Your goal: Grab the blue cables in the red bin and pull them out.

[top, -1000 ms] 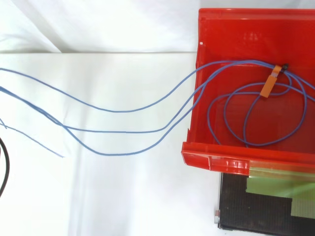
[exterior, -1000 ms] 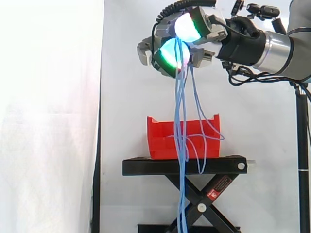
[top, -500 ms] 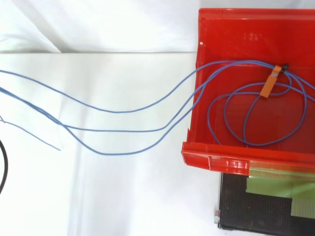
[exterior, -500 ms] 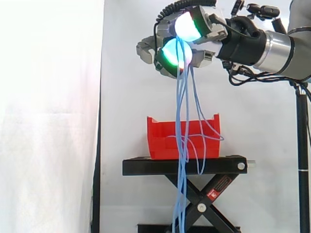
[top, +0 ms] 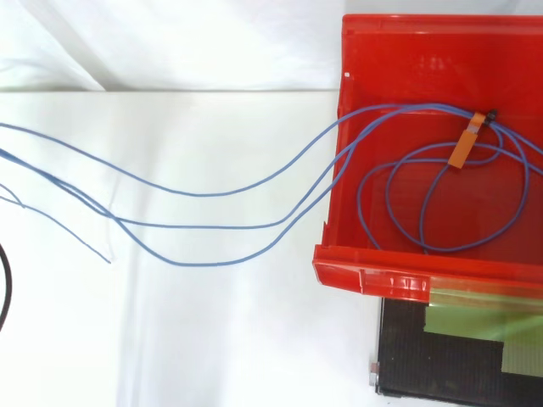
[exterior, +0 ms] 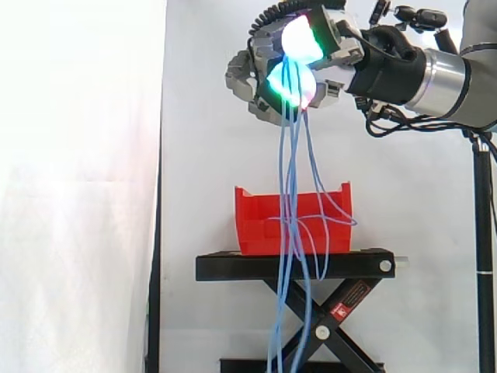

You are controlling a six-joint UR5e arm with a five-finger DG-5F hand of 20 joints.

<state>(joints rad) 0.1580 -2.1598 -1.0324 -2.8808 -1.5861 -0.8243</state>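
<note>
The blue cables [exterior: 291, 155] are half out. In the top view their loops [top: 424, 203] lie on the floor of the red bin [top: 365, 275], bound at one place by a small black tie with an orange tag [top: 465, 146]. Three strands leave over the bin's left wall and run away to the left edge. In the side view the same strands rise steeply from the bin [exterior: 256, 225] to the hand [exterior: 334, 58], and their free ends hang down past the black scissor stand [exterior: 295, 268].

The hand is high above the bin. Its fingers are curled tightly and clamp the strands between the glowing pads [exterior: 299, 39].

Compared with one second ago, the fingers have closed more and the hand stands at the same height. The hanging ends have swung somewhat to the left. In the bin, however, the loops and the tag lie at the same place as before.

My judgement is that the grip became more secure, but this last movement only took up slack. The bundle is not yet moved, so the pull must go further up or away before the loops come over the wall.
</note>
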